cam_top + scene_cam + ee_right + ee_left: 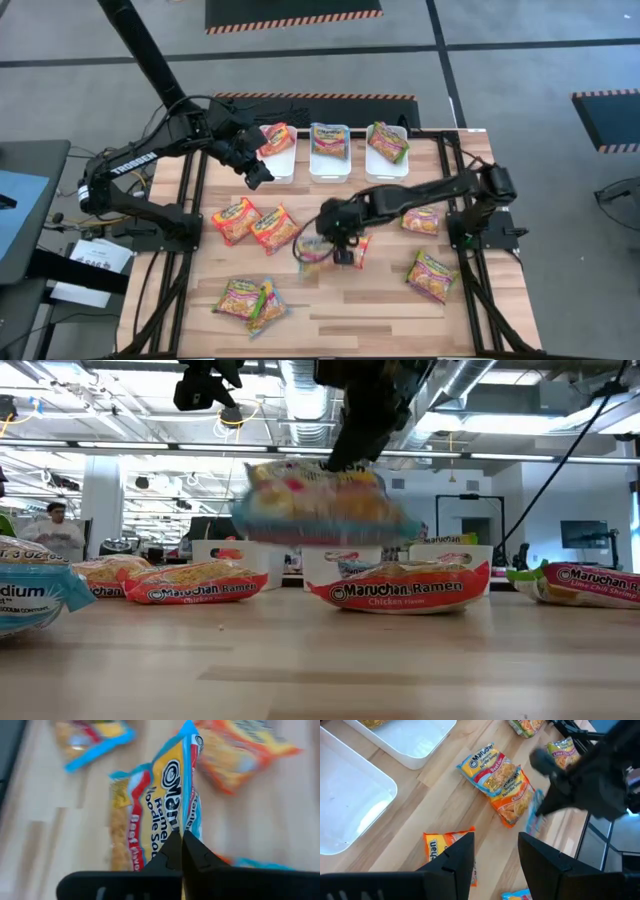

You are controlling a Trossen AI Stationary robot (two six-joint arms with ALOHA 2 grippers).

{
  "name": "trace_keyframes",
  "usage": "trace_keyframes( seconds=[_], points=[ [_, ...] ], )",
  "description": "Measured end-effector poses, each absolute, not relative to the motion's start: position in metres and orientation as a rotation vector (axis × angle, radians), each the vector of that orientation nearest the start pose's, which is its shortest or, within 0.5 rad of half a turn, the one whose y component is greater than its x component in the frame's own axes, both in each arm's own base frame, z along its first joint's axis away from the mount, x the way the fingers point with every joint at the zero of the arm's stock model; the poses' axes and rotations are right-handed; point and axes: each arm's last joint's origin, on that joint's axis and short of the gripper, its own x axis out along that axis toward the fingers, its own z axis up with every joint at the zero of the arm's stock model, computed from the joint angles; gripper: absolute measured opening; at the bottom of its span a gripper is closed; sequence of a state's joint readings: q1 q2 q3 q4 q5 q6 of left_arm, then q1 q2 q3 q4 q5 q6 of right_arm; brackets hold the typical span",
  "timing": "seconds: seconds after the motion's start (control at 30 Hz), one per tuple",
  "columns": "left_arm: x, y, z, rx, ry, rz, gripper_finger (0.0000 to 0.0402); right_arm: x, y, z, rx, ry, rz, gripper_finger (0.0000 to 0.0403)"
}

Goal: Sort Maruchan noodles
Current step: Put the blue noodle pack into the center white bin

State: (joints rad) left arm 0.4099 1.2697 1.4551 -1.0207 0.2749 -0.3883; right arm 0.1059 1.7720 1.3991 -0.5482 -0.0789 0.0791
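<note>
Blue-trimmed ramen packet pinched and lifted at mid-tabletop.

My right pincer (337,247) is clamped on the edge of a blue-trimmed Maruchan packet (157,805), which hangs clear of the tabletop (370,300) with its long axis running away from the fingers. I judge the three white bins (329,165) lie straight across the tabletop from it, the middle bin nearest, with an open lane between the orange packets (255,224) and the green-pink one (421,221). My left pincer (257,172) hovers, fingers apart and empty, beside the left-hand bin.
</note>
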Motion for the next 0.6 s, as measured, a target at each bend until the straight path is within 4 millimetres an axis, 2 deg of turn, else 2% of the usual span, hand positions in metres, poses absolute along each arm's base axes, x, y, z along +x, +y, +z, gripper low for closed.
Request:
trace_keyframes(
  seconds=[0.37,0.6],
  points=[
    [0.219,0.087,0.389,-0.634,0.760,0.306,0.0137,0.349,-0.023,0.299,0.000,0.845,-0.098,0.0005],
    [0.219,0.088,0.389,-0.612,0.759,0.329,0.0137,0.337,-0.077,0.310,-0.051,0.812,-0.254,0.0005]
  ],
)
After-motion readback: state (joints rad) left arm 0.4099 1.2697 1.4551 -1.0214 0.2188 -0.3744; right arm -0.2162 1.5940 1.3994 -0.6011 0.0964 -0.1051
